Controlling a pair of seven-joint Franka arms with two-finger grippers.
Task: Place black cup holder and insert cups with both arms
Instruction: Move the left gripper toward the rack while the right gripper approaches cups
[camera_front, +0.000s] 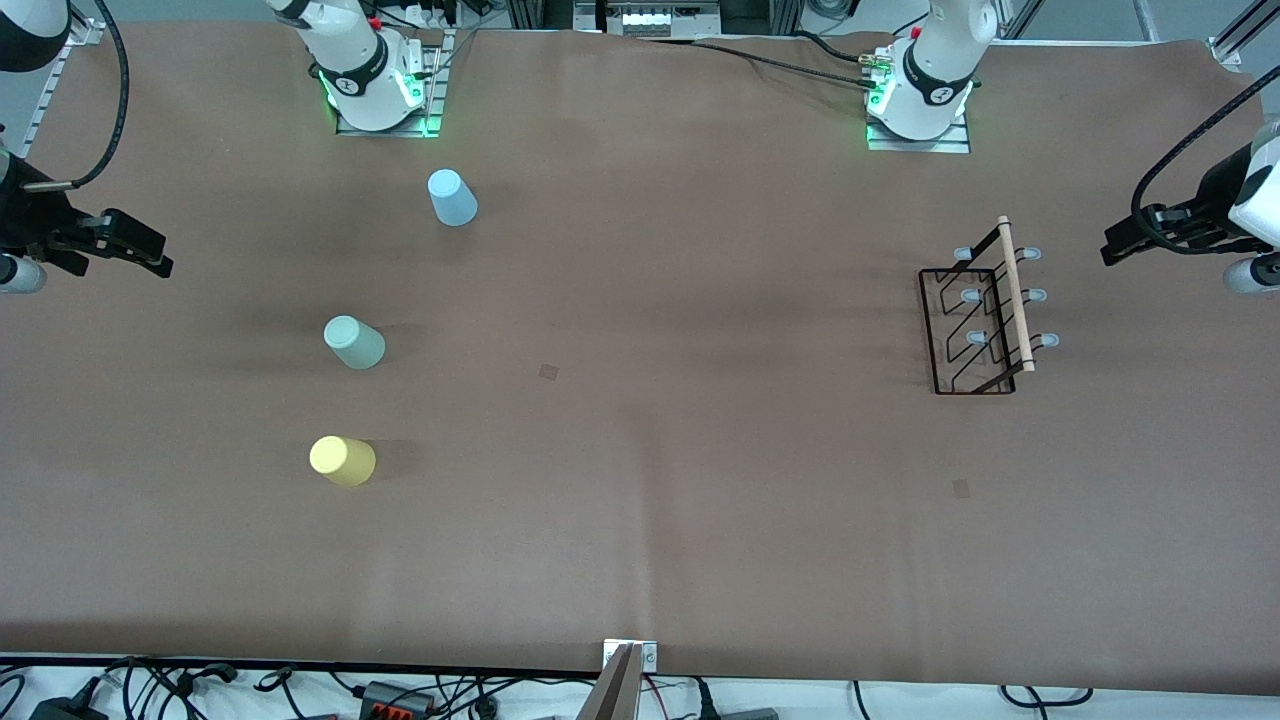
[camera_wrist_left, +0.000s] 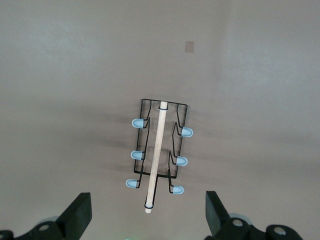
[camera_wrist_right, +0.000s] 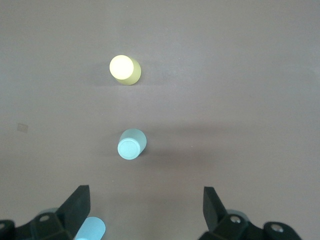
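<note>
With the left gripper (camera_wrist_left: 145, 216) and right gripper (camera_wrist_right: 145, 212) both spread wide and empty at opposite table ends, the thin black wire cup holder (camera_front: 985, 320) near the left arm's edge could tip under an off-centre pinch — and the upturned pastel plastic cups (camera_front: 354, 342) near the right arm's edge could topple.

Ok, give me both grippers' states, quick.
Left gripper: open, empty, above the black cup holder.
Right gripper: open, empty, above the cups.
</note>
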